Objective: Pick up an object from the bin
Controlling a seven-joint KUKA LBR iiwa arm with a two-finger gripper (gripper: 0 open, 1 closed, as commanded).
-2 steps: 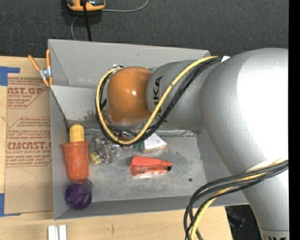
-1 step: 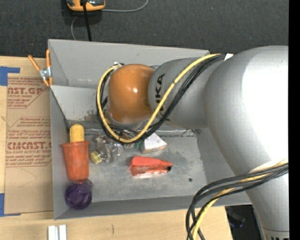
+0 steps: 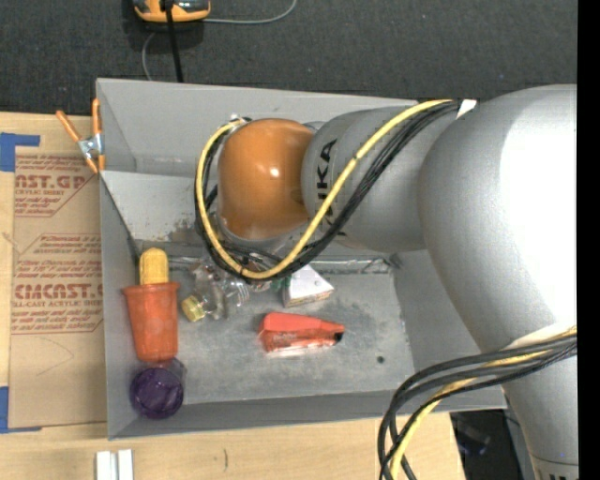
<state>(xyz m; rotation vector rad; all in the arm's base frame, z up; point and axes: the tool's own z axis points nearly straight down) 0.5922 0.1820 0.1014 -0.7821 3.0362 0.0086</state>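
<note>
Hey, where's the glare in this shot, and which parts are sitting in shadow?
Camera view: a bright glare spot sits on the glossy orange dome cover at the wrist. The silver arm shell is strongly lit. The arm shades the floor of the grey metal bin beneath it, darkest along the back wall. The red wedge-shaped object lies in open light.

A dark, finely textured charcoal floor surface [image 3: 375, 47] spans the top of the view, where a small orange-and-black device [image 3: 171, 7] sits at the upper edge, its thin black cable [image 3: 175, 52] trailing downward — while a pale light-wood tabletop [image 3: 281, 450] runs along the bottom.
</note>
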